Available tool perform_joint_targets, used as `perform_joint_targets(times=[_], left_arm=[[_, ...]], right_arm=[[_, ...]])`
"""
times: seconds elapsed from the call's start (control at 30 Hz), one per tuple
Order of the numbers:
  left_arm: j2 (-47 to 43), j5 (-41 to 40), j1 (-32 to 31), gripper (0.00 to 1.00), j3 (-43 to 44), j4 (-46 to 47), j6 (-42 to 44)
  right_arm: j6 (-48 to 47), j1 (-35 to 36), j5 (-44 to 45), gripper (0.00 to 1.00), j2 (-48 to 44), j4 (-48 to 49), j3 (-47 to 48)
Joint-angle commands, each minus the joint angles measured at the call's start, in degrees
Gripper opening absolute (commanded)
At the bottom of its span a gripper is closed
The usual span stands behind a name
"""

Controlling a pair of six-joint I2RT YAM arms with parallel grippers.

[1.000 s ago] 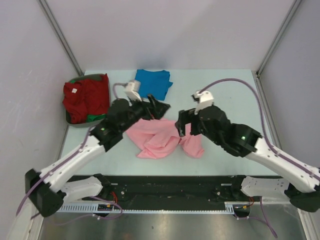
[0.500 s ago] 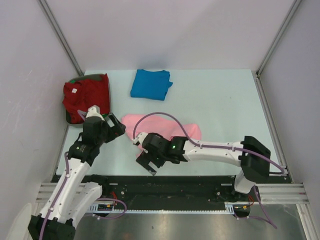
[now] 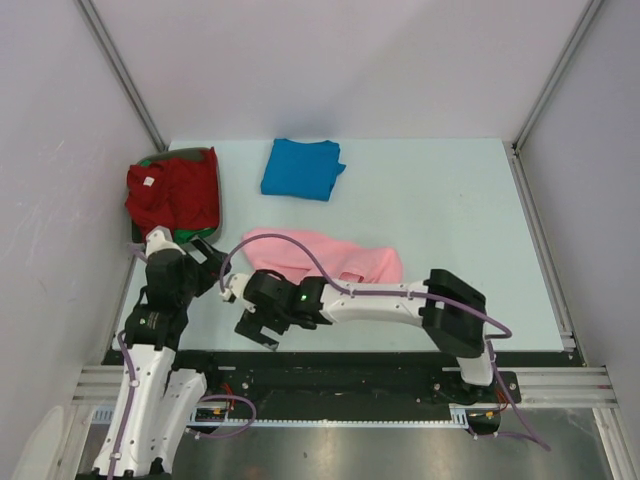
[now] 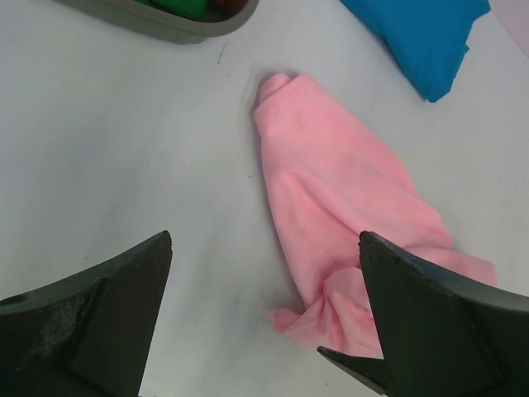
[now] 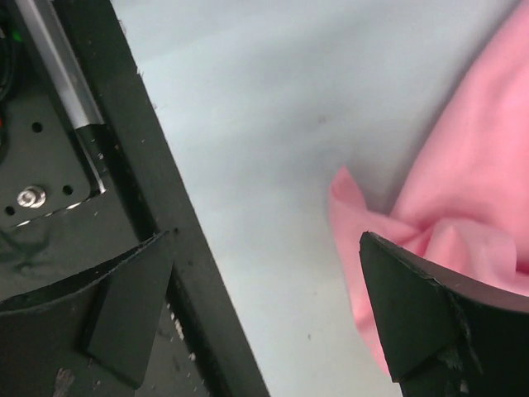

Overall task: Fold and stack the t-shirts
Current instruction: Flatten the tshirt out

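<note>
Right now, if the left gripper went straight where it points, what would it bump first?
Most likely the pink t-shirt, lying on the table just ahead, between the open jaws of the left gripper. It could instead touch bare table beside the shirt's edge; depth is unclear from the wrist view.

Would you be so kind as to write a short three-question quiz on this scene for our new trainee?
1. True or false: the pink t-shirt lies crumpled rather than folded.
2. Which colour is the folded t-shirt at the far side of the table? A red, B blue, C green.
3. What do the left hand and the right hand hold?

Key
1. True.
2. B: the blue t-shirt.
3. Nothing; both hands are open, with bare table or loose pink cloth beneath them.
</note>
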Motion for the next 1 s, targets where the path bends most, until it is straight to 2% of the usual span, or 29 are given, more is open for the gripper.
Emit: perform_joint_targets(times=[0.0,0.27,0.7,0.8,0.9,0.97], left_arm=[[-0.3,-1.2,2.3,1.00,1.5,-1.6,-1.2],[0.5,1.6,3.2,1.00,0.7,0.2,-0.3],[2.4,4.5,6.6,1.00,-0.3,2.1,0.9],[2.6,4.9,7.0,1.00,-0.6,2.5,1.0],[2.8,5.0,7.3,1.00,-0.7,2.6,1.0],[2.8,5.0,7.4,1.00,-0.7,2.6,1.0]], right_arm=[[-5.4,0.4,0.1,1.00,5.9,-0.8,5.2],[-7.7,-2.7,-2.5,1.00,10.9,-0.1,9.4],[-9.2,-5.9,-4.8,0.99,11.7,-0.4,10.4],[-9.0,-5.9,-5.2,0.92,11.9,-0.6,9.8],[-8.7,-5.9,-5.8,0.82,11.7,-0.2,8.7],[-8.6,-5.8,-5.4,0.79,11.4,-0.1,7.8]])
